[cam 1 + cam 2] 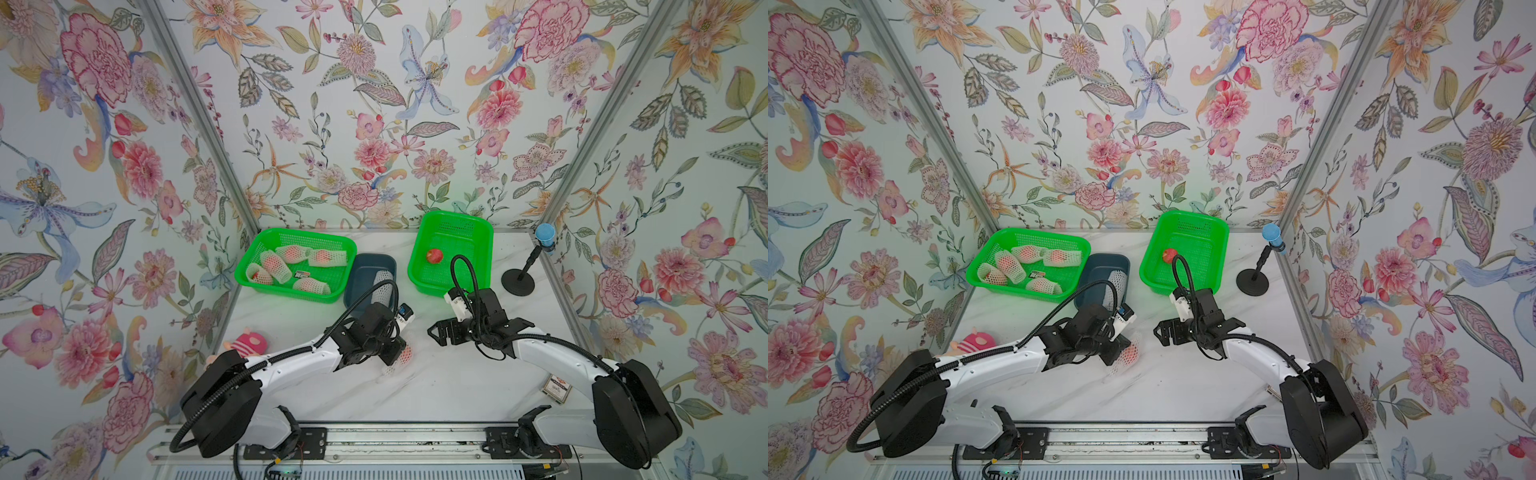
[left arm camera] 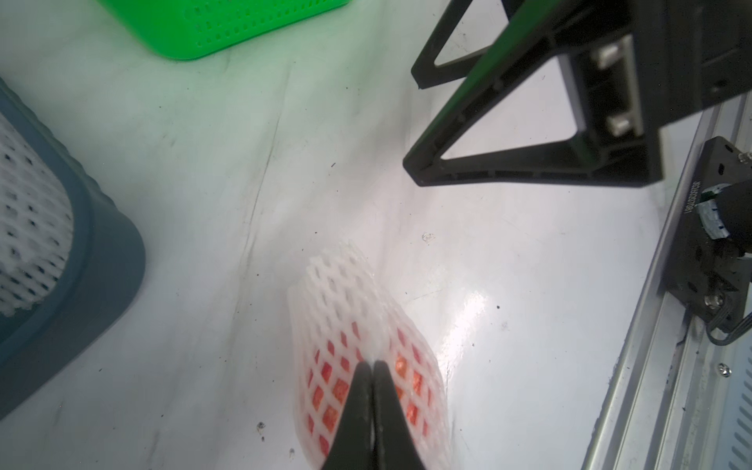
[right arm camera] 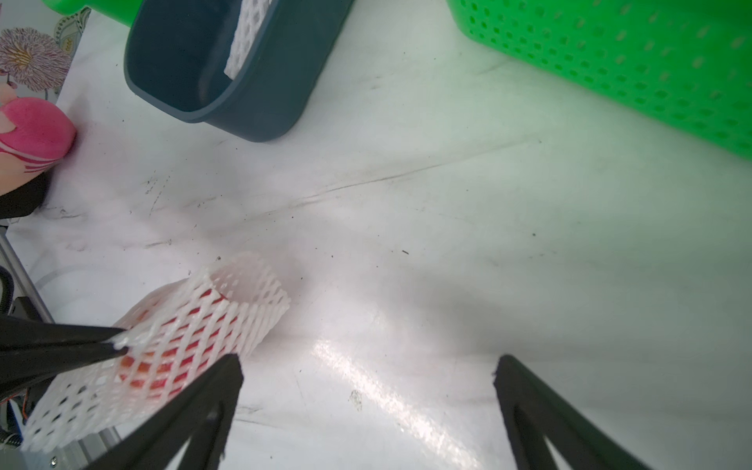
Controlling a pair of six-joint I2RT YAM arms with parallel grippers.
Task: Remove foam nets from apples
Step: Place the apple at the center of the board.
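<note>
On the white counter (image 1: 436, 386), the left pincer (image 2: 372, 363) nipped the foam net (image 2: 346, 285); the right pincer (image 3: 366, 360) gaped wide. That tiny nip could slip, dropping the apple (image 2: 337, 388).

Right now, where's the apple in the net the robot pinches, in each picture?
Top view: netted apple in front of blue tub.
Top view: same place.
Left wrist: netted apple in shut left tool.
Right wrist: netted apple beside open right tool.
Shared landmark: blue tub.
</note>
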